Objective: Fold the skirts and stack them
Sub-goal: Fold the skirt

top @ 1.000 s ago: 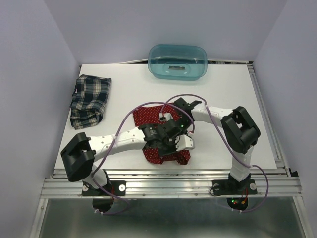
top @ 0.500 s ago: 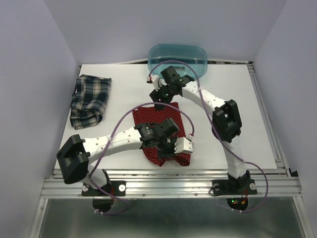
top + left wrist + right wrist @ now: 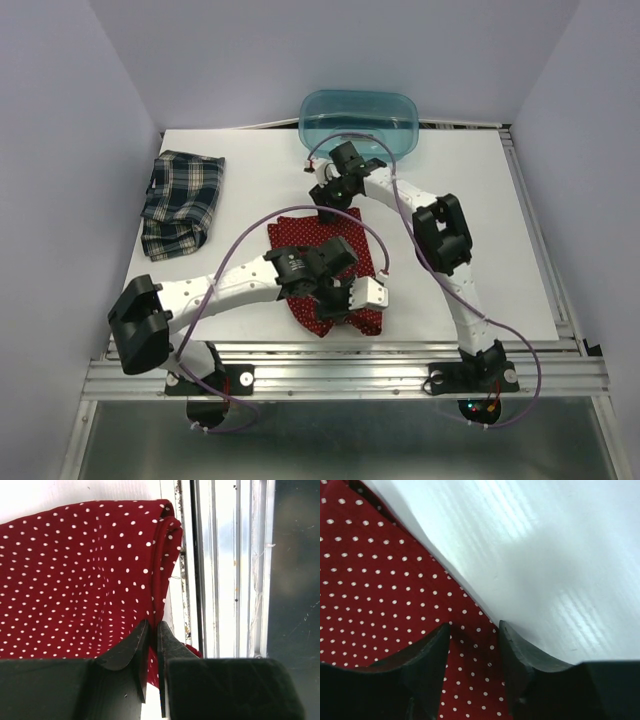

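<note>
- Pinching the near hem of the red skirt (image 3: 300, 238), the left jaws stand almost closed, with a fold of dotted cloth caught between them. The grip sits at the near edge of the bench (image 3: 480, 230), just beside the aluminium rail (image 3: 225, 570).
- We see the left arm (image 3: 215, 290) reaching in low across the front of the bench. We judge the grip is there to anchor or lift that hem for a fold.
- The right arm (image 3: 390, 190) stretches to the skirt's far edge. Its jaws are parted about halfway and straddle the cloth where red meets bare white bench. They are not clamped on anything we can make out.
- We read that placement as lining up a second grip opposite the first, so the skirt can be carried over by both ends and not dragged.
- The red skirt lies spread at the near middle of the bench, partly hidden under both arms.
- The plaid skirt (image 3: 182, 203) rests folded at the far left, well apart from the red one and from both arms.
- The teal tub (image 3: 358, 122) stands at the far edge, just beyond the right arm's wrist.
- By our reckoning the red skirt's folding is at an early stage, and nothing is stacked yet.
- The risk we see is thin cloth slipping from the left pinch if the far edge is pulled before the right jaws close.
</note>
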Controlling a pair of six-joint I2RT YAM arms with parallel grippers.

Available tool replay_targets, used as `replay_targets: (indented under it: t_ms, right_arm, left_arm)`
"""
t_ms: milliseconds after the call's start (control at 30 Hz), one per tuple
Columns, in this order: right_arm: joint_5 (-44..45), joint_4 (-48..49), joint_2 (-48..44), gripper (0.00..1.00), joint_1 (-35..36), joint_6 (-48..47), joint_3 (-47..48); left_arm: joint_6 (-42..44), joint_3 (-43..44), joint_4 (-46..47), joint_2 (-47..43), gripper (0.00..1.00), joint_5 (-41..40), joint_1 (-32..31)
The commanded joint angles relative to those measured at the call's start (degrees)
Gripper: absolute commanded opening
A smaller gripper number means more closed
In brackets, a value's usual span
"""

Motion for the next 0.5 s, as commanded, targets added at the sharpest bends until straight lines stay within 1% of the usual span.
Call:
replay_targets:
  t_ms: [0, 67, 100, 267, 300, 467]
  right_arm:
    - [-9.1, -1.1, -1.0, 0.48, 0.0, -1.7, -5.7]
    - [-11.1, -1.8, -2.2, 0.42, 0.0, -3.4, -9.8]
    - [-12.3, -1.7, -2.4, 0.41, 0.0, -3.8, -10.9]
    - [-16.1, -1.9, -5.1, 0.39, 0.0, -5.9, -17.7]
    - [-17.2, -2.0, -5.5, 0.37, 0.0, -6.2, -18.4]
    - [-18.7, -2.4, -7.6, 0.36, 0.0, -7.6, -21.6]
  left_arm:
    - [1.5, 4.3, -1.6, -2.5, 0.0, 0.5, 1.8]
    - [3.3, 6.2, -3.0, -1.5, 0.0, -0.9, 3.5]
    - [4.0, 6.9, -3.3, -0.8, 0.0, -1.2, 4.1]
    - [7.7, 10.5, -4.5, 1.0, 0.0, -3.2, 8.1]
    - [8.8, 10.9, -4.6, 1.7, 0.0, -3.5, 9.3]
    - [12.2, 12.8, -4.2, 3.8, 0.0, -4.7, 13.0]
